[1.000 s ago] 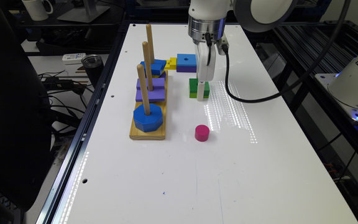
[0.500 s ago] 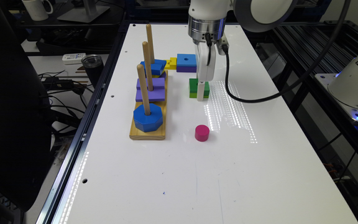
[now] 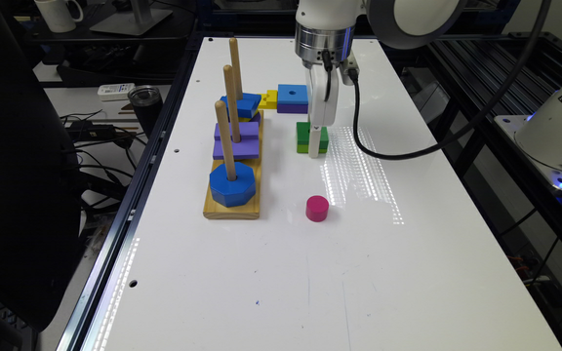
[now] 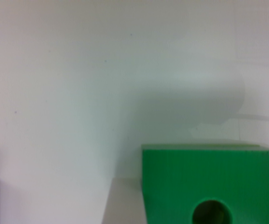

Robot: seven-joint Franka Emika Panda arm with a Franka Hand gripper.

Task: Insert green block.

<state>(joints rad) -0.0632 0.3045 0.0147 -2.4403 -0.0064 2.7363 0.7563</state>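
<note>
The green block [image 3: 303, 132], dark green over lime, lies flat on the white table beside the wooden peg board [image 3: 211, 211]. My gripper [image 3: 314, 146] is straight down on the block, its white tip in front of the block's near side and reaching the table. In the wrist view the green block [image 4: 209, 179] is very close, its round hole facing the camera. That view does not show how the jaws stand.
Three upright pegs carry a blue octagonal block [image 3: 232, 186], a purple block [image 3: 236, 141] and a blue block [image 3: 243, 105]. A blue-over-purple square block [image 3: 292, 98] and a yellow piece [image 3: 267, 99] lie behind the green block. A magenta cylinder [image 3: 317, 208] stands nearer.
</note>
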